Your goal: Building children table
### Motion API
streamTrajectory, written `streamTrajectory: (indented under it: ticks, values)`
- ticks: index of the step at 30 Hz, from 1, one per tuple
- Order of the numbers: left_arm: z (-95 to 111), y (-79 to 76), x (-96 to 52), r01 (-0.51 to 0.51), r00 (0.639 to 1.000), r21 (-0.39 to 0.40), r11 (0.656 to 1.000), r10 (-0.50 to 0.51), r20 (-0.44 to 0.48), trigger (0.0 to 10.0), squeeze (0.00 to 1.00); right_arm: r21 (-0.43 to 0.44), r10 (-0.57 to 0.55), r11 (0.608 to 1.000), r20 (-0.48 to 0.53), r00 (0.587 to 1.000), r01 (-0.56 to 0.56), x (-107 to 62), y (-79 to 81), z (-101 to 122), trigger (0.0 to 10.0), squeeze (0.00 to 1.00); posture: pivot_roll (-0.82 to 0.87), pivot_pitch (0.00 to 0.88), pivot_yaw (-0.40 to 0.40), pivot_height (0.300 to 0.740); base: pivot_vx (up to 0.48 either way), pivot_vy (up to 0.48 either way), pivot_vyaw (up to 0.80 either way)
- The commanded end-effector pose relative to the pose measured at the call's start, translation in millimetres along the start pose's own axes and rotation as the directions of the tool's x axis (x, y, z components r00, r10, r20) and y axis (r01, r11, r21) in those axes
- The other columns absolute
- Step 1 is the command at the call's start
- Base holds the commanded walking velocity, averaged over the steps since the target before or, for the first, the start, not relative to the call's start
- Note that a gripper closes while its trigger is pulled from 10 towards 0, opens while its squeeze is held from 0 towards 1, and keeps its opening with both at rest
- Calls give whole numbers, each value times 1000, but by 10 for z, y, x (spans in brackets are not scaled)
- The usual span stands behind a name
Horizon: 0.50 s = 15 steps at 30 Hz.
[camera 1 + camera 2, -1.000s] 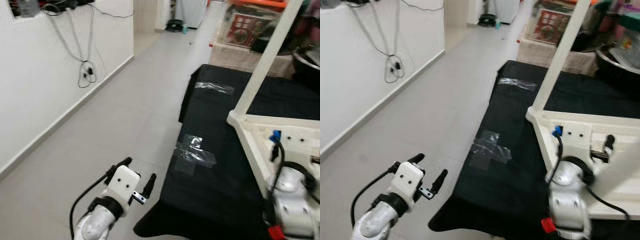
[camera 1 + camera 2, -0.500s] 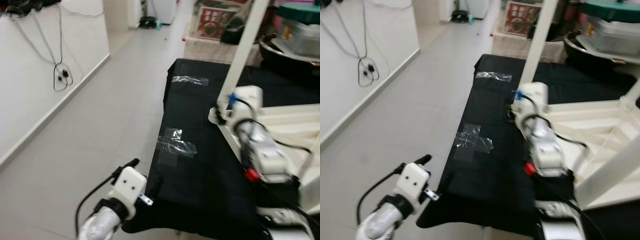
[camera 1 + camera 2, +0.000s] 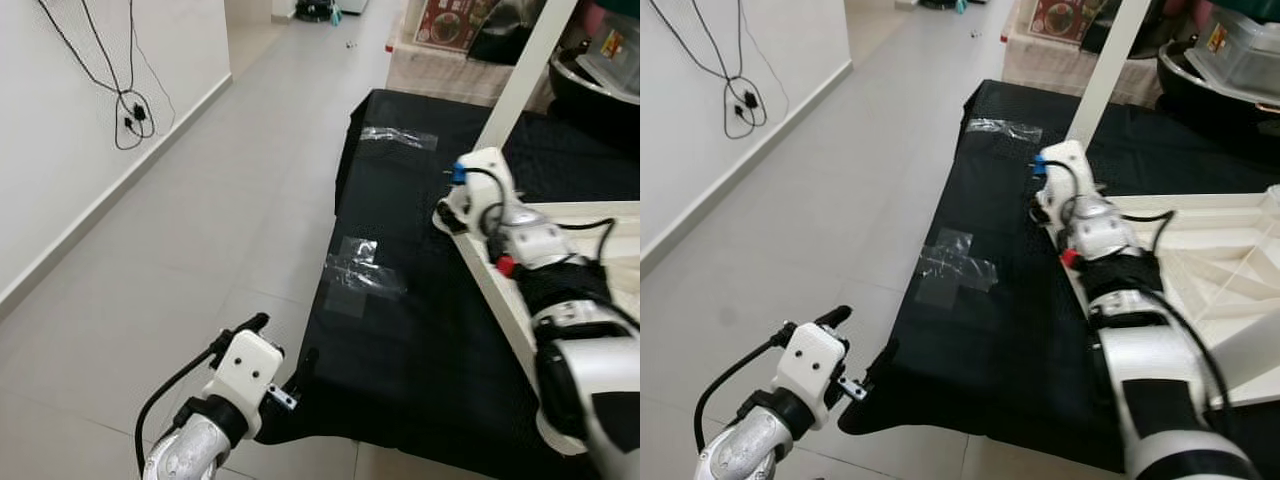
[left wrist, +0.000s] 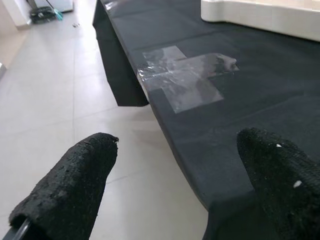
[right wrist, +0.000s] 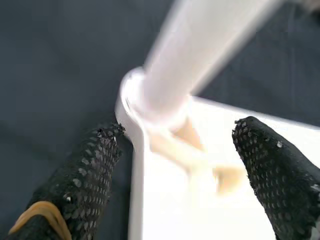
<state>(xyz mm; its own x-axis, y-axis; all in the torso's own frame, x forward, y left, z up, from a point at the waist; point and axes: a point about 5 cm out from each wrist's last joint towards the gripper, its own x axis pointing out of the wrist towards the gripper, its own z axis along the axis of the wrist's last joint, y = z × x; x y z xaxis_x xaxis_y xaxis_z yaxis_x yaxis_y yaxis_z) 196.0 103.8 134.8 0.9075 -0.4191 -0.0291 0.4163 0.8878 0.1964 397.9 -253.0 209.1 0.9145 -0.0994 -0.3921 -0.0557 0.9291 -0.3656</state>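
A white children's table (image 3: 1200,230) lies upside down on a black cloth (image 3: 420,330) spread on a raised surface. One white leg (image 3: 520,85) stands up from its far-left corner. My right arm reaches forward to that corner. In the right wrist view my right gripper (image 5: 178,129) is open, with the leg's base (image 5: 165,100) between its two black fingers (image 5: 92,172), apart from both. My left gripper (image 3: 280,345) hangs over the tiles by the cloth's near-left corner. It is open, with nothing between its fingers (image 4: 75,175).
Patches of clear tape (image 3: 365,280) hold the cloth down, with another patch (image 3: 398,137) further back. A white wall with hanging cables (image 3: 130,110) runs along the left, with open tiled floor (image 3: 200,230) between it and the cloth. Boxes and a pot (image 3: 1230,60) crowd the back right.
The camera has swung and tilted. My right arm has moved left and down from over the table's far side to the corner with the leg. My left arm has stayed low.
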Motion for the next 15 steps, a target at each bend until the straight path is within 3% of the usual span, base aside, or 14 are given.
streamTrajectory:
  ticks: [1, 5, 10, 15]
  values:
    - [0, -23, -14, 16, 1000, -6, 1000, -16, -12, 10000, 0, -26, 57, 998, -33, 998, -58, 7, 11, -52, 10000, 0, 62, 162, -106, 740, 0, 0, 0]
    - [-11, -14, -13, 5, 1000, -5, 1000, -5, -22, 10000, 0, -47, 173, 982, -128, 977, -180, -7, -9, -235, 10000, 0, 53, 156, -102, 740, 0, 0, 0]
    - [-14, -27, -7, 8, 1000, -1, 1000, -8, -24, 10000, 0, -66, 195, 975, -214, 957, -214, -41, -123, -420, 10000, 0, 51, 147, -99, 740, 0, 0, 0]
    - [-19, -34, -7, 8, 1000, -3, 1000, -8, -27, 10000, 0, -82, 207, 969, -236, 949, -231, -51, -142, -453, 10000, 0, 51, 143, -99, 740, 0, 0, 0]
